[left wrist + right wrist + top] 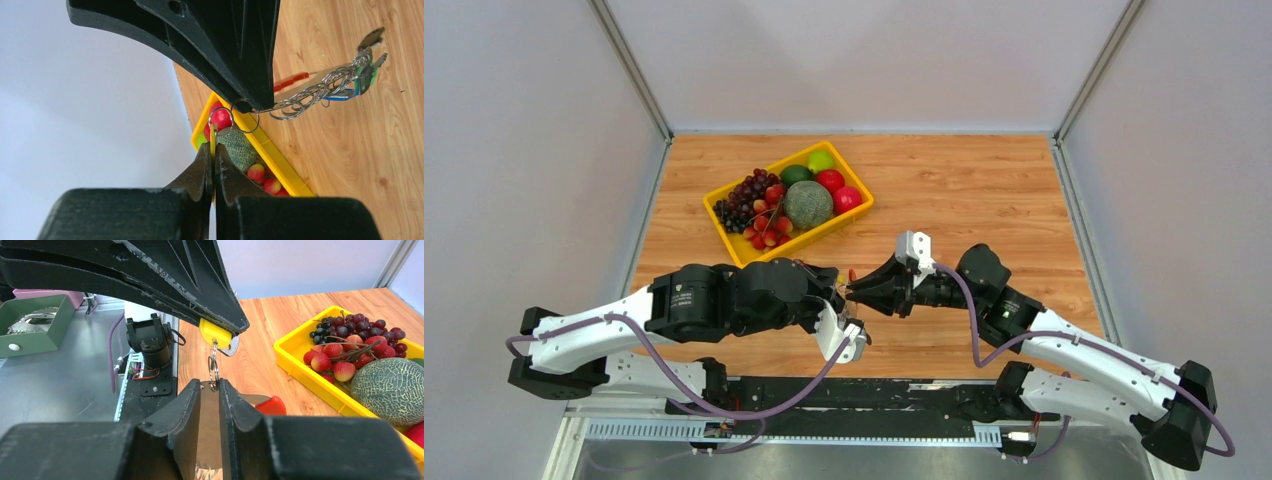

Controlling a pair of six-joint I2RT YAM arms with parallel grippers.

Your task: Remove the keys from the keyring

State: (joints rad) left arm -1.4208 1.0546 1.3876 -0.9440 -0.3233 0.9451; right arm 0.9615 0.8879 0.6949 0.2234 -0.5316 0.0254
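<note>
My left gripper [837, 290] is shut on the yellow key [212, 135], gripping its head edge-on; the key also shows in the right wrist view [215, 332]. My right gripper [862, 290] faces it tip to tip, shut on a flat metal piece of the keyring [213, 371]. Small rings link the yellow key to that piece. In the left wrist view the keyring's chain of rings [310, 92] hangs off to the right, with the blue, green and black keys [367, 75] at its end. The red tag [272, 406] is just beside my right gripper [210, 386], above the table.
The yellow fruit tray [824, 232] with grapes, a melon, apples and strawberries stands just behind the grippers, near the left wall. Its rim shows in the left wrist view [280, 160]. A green box [30, 325] lies off the table's near edge.
</note>
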